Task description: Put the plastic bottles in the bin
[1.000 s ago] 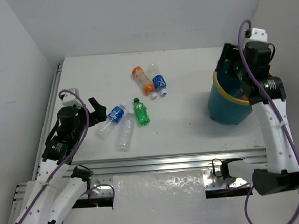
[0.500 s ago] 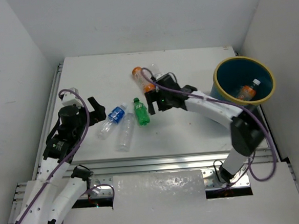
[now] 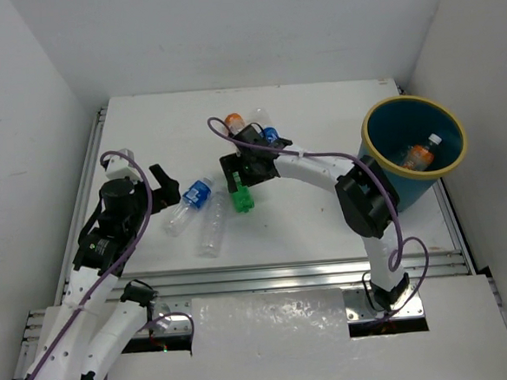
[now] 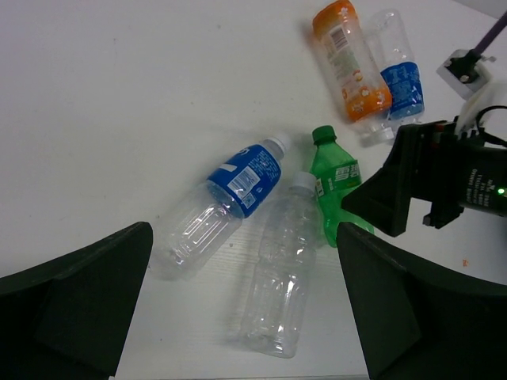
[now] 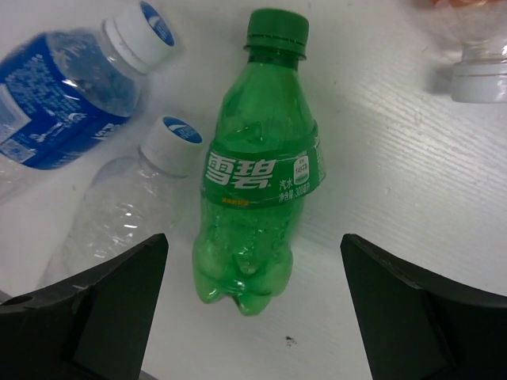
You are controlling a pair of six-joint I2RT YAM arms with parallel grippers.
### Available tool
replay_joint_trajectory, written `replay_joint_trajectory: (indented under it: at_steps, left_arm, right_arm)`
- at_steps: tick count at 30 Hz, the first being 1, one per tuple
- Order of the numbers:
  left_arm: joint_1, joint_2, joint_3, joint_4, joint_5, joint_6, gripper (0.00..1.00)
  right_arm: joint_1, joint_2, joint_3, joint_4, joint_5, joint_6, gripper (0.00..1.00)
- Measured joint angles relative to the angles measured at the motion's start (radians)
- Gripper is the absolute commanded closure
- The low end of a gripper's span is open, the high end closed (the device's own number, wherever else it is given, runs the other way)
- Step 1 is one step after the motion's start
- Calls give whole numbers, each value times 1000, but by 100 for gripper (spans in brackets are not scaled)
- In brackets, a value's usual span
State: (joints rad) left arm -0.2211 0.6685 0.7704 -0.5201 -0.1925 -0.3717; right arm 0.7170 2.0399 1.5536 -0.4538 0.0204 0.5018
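Observation:
The green bottle (image 5: 257, 182) lies on the table directly below my right gripper (image 5: 253, 309), which is open, its fingers either side of the bottle's base without touching it. From above, the right gripper (image 3: 239, 179) covers the green bottle's (image 3: 242, 200) upper half. My left gripper (image 4: 245, 317) is open and empty above a plain clear bottle (image 4: 285, 277) and a blue-labelled bottle (image 4: 238, 182). An orange bottle (image 4: 352, 71) and a second blue-labelled bottle (image 4: 400, 75) lie further back. The teal bin (image 3: 384, 185) at the right holds an orange bottle (image 3: 418, 154).
The right arm (image 3: 322, 169) stretches across the table from the bin side to the bottle cluster. The left gripper (image 3: 168, 192) hovers just left of the cluster. A metal rail (image 3: 268, 276) runs along the near edge. White walls close the table on three sides.
My right arm has swung from over the bin leftward to the bottle cluster and now hovers over the green bottle. The left arm has not moved.

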Motion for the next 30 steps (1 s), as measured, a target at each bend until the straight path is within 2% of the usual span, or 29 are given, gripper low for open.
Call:
replay_joint_trajectory:
  at_steps: [2,8,11,12,13,15,16,18,20,21,24,30]
  left_arm:
    - [0,0,0,0,3,0,0]
    - [0,-2,0,0,4,0,0]
    - [0,-3,0,0,7,0,0]
    - [0,-4,0,0,9,0,0]
    - [0,-5,0,0,11,0,0]
    - [0,-7,0,0,14,0,0]
    - [0,-8,0,0,15,0,0]
    - [0,-11,0,0,18,0,0]
    - [0,-14,0,0,20,0,0]
    - [0,-14,0,1,21,0,0]
    - [0,-16,0,1,22,0,0]
    - [0,-19,0,1,22,0,0]
  right_arm:
    - [1,33,14,-11,-2,0,13]
    - [5,120,30,-43,27,-2,40]
    - [5,114,8,-38,48,3,44]
    - [5,111,1,-32,50,3,50]
    - [5,107,-7,-24,51,3,63]
    - [5,93,-29,-7,50,-4,78]
    - [6,84,-45,6,49,-7,83]
    - [7,48,-96,27,48,-17,85]
    - [9,-20,-188,46,48,-28,87]
    - [10,-66,-242,51,48,-32,91]
    - [12,-276,-380,37,56,-48,92]
    - [-18,-716,-352,-10,175,-100,92]
